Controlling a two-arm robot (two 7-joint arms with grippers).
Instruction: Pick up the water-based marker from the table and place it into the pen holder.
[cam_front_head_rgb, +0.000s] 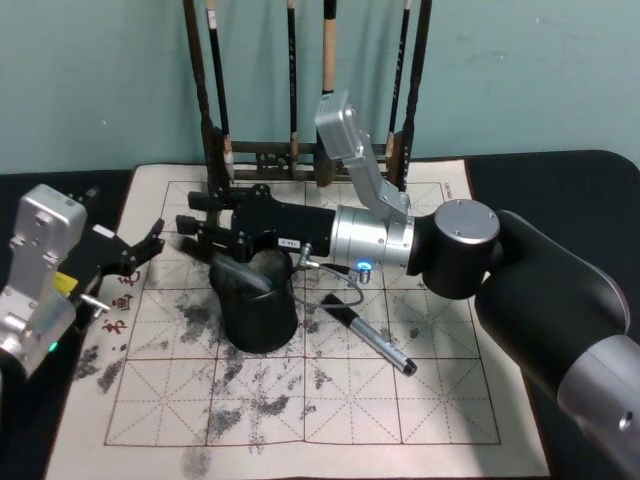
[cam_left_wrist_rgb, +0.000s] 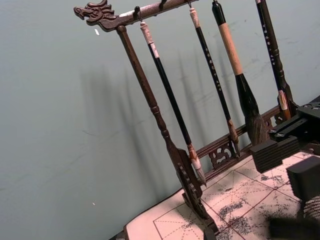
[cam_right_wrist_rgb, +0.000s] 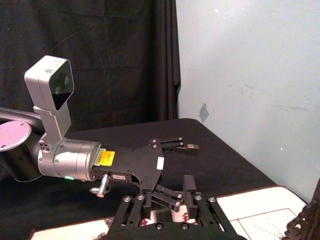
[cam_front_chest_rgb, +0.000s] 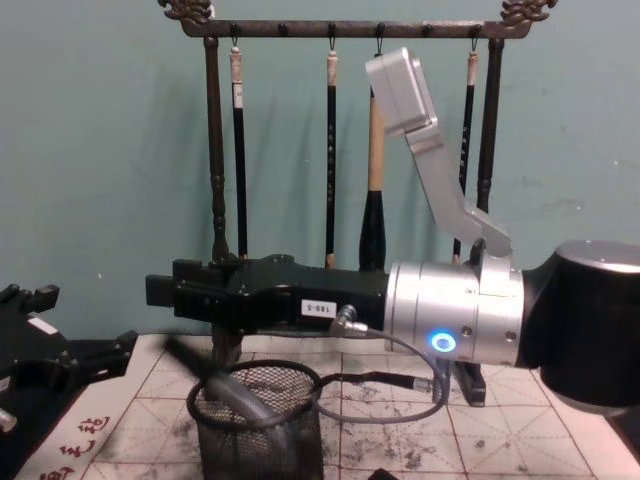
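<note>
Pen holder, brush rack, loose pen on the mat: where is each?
pen holder (cam_front_head_rgb: 256, 326), head view, black side wall.
brush rack (cam_front_chest_rgb: 290, 28), chest view, top crossbar.
pen (cam_front_head_rgb: 374, 342), head view, mid-barrel.

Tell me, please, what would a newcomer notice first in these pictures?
The right gripper, open, stretches across the mat over the pen holder, where a marker leans inside. A second marker lies on the ink-stained mat beside the holder. Behind them stands the tall brush rack; the left gripper, open, sits at the mat's left edge.
</note>
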